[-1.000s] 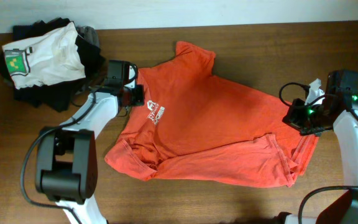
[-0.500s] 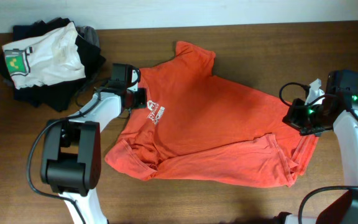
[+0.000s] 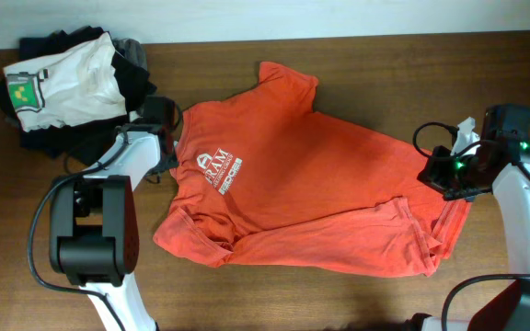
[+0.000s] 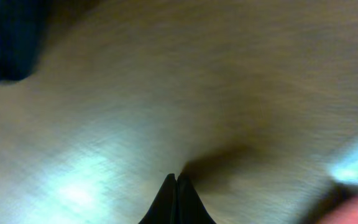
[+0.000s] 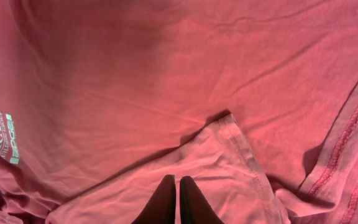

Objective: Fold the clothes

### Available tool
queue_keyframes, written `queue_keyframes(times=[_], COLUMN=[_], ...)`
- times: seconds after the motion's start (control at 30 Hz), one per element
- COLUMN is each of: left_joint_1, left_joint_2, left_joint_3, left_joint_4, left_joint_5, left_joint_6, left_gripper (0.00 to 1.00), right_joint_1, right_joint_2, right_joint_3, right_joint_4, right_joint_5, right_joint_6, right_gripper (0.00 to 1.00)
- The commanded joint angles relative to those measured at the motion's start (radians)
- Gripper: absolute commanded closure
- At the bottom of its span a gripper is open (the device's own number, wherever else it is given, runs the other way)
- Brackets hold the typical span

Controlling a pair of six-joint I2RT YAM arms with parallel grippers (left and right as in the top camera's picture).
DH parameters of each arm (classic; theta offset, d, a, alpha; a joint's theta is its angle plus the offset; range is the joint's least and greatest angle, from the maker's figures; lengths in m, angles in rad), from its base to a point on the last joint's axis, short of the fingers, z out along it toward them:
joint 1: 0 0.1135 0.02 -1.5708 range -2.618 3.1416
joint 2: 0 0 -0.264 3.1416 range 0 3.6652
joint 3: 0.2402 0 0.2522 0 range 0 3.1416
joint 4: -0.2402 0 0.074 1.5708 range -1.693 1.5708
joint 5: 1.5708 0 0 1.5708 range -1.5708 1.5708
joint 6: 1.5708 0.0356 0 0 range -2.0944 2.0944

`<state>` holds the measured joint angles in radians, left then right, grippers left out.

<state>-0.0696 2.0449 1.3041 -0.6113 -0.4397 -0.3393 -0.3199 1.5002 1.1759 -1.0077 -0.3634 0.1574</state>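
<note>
Risk: left tool [image 4: 177, 198], right tool [image 5: 178, 191] closed, empty; red-orange cotton T-shirt [image 3: 293, 170] lies rumpled, 5 o'clock hem doubled, so folding could trap creases.

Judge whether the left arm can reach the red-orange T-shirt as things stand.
Probably yes: the left end effector, shut, hangs over bare table right beside the T-shirt, with nothing between them.

Left wrist blurred, table [image 4: 73, 186] glaring; overhead even.
</note>
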Motion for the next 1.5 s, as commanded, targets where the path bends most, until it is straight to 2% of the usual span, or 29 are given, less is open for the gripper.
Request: queue_keyframes(times=[0.0, 0.07, 0.17, 0.23, 0.27, 0.33, 0.37, 0.43, 0.5, 0.57, 0.77, 0.97, 1.1, 1.23, 1.47], left_joint_1=[-0.002, -0.007, -0.027, -0.048, -0.068, -0.102, -0.13, -0.175, -0.211, -0.239, -0.25, -0.25, -0.232, -0.158, 0.013], left_joint_2=[-0.035, -0.113, -0.219, -0.271, -0.282, -0.279, -0.264, -0.225, -0.171, -0.107, 0.035, 0.113, 0.15, 0.162, 0.162], left_joint_3=[0.047, 0.08, 0.087, 0.087, 0.087, 0.087, 0.087, 0.087, 0.087, 0.087, 0.087, 0.087, 0.087, 0.087, 0.087], left_joint_4=[-0.049, -0.087, -0.088, -0.064, -0.035, 0.002, 0.016, 0.035, 0.064, 0.099, 0.167, 0.201, 0.206, 0.134, 0.05], left_joint_5=[-0.182, -0.131, 0.071, 0.289, 0.428, 0.571, 0.594, 0.593, 0.594, 0.598, 0.602, 0.601, 0.592, 0.364, 0.255], left_joint_6=[-0.094, -0.094, -0.075, -0.009, 0.064, 0.154, 0.161, 0.162, 0.163, 0.197, 0.2, 0.203, 0.201, 0.047, 0.036], left_gripper=[0.99, 0.99, 0.98, 0.98, 0.98, 0.99, 0.98, 0.98, 0.98, 0.98, 0.98, 0.98, 0.98, 0.98, 0.99], right_joint_1=[0.033, 0.067, 0.103, 0.119, 0.125, 0.13, 0.131, 0.131, 0.131, 0.131, 0.131, 0.136, 0.15, 0.151, 0.152], right_joint_2=[-0.005, -0.005, -0.002, 0.009, 0.022, 0.054, 0.08, 0.138, 0.187, 0.237, 0.289, 0.291, 0.291, 0.291, 0.296], right_joint_3=[-0.01, -0.01, -0.01, -0.01, -0.01, -0.01, -0.01, -0.01, -0.01, -0.01, -0.01, -0.022, -0.087, -0.103, -0.131], right_joint_4=[0.003, 0.009, 0.017, 0.024, 0.027, 0.03, 0.031, 0.033, 0.032, 0.03, 0.072, 0.097, 0.182, 0.2, 0.325], right_joint_5=[0.013, 0.068, 0.181, 0.192, 0.192, 0.192, 0.192, 0.192, 0.191, 0.192, 0.192, 0.192, 0.192, 0.188, 0.189], right_joint_6=[0.001, 0.014, 0.111, 0.118, 0.128, 0.141, 0.148, 0.148, 0.153, 0.163, 0.163, 0.166, 0.172, 0.192, 0.168], right_gripper=[0.89, 0.88, 0.86, 0.85, 0.85, 0.84, 0.84, 0.87, 0.96, 0.96, 0.96, 0.96, 0.96, 0.96, 0.9])
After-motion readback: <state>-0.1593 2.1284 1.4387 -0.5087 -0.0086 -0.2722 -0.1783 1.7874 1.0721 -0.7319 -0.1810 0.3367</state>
